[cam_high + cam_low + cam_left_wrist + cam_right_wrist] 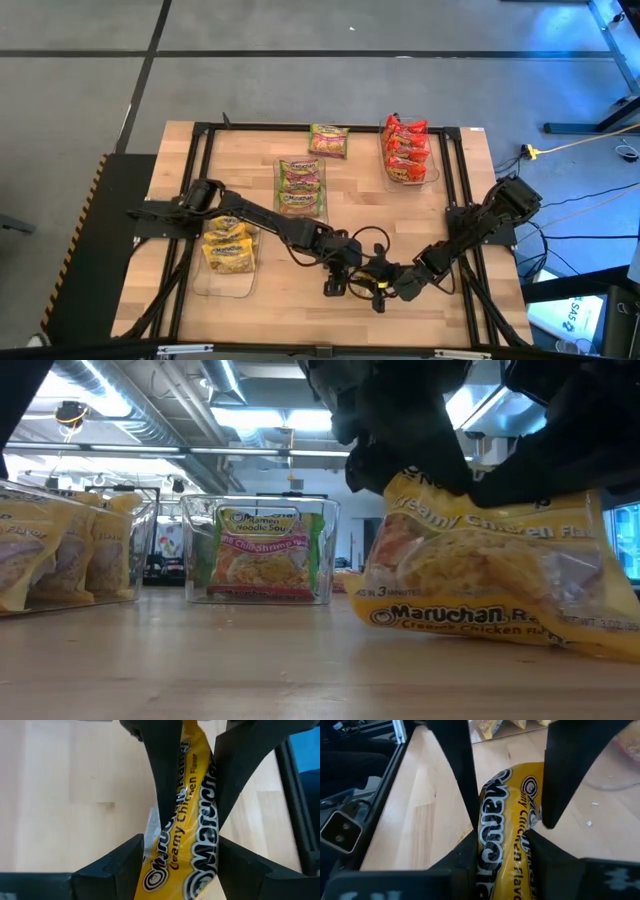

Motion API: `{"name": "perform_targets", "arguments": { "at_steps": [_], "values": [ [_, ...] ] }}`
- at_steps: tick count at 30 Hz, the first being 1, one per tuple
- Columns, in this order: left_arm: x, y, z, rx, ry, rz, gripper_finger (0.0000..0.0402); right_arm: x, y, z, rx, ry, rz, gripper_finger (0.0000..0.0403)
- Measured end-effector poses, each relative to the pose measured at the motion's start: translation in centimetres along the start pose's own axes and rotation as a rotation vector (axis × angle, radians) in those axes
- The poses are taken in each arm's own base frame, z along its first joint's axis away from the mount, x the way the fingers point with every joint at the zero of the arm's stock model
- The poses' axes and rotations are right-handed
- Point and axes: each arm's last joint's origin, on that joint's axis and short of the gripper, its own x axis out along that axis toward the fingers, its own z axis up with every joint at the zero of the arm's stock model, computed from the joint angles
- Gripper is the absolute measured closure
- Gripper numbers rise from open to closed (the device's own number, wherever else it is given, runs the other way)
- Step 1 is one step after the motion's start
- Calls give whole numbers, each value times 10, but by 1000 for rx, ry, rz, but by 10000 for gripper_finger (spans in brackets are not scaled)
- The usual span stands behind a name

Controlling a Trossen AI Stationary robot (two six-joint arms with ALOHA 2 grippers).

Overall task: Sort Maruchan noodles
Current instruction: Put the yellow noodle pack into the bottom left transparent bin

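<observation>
Yellow crinkly plastic: one Maruchan packet [192,825] sits between the fingers of both end effectors, the left end effector [338,272] spread wide around it, the right end effector [392,283] narrowed on it, low on the wooden bench [250,320] toward 6 o'clock.

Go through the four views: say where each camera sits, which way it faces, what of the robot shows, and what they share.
High: above the table, looking straight down; both arms, left gripper and right gripper meeting near the front edge.
Low: at tabletop height, facing the room; dark gripper parts over the yellow packet.
Left wrist: on the left arm, looking past its fingers at that packet between them.
Right wrist: on the right arm, past its fingers at that packet.
Shared: every view shows the yellow packet.
</observation>
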Motion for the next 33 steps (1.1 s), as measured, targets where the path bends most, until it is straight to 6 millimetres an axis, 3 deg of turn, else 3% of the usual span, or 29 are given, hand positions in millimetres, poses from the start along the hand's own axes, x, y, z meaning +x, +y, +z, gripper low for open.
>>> {"name": "perform_targets", "arguments": {
  "at_steps": [6, 12, 18, 24, 28, 33],
  "values": [
    [10, -1, -4, -1, 29, -62, 187, 0, 1, 0, -6, 1, 15, 316],
    [11, -2, -5, -5, 42, -89, 227, 0, 1, 0, -3, 2, 20, 307],
    [12, -2, -6, -1, 59, -102, 279, 0, 1, 0, 12, 1, 16, 267],
    [10, 1, -6, -9, 62, -105, 292, -1, 2, 1, 8, 24, 59, 192],
    [4, -5, -8, -35, 80, -83, 293, -10, 3, 10, -4, 53, 101, 156],
    [-8, -21, -15, -79, 126, -68, 294, -34, 9, 28, 14, 43, 159, 147]
  ]
}}
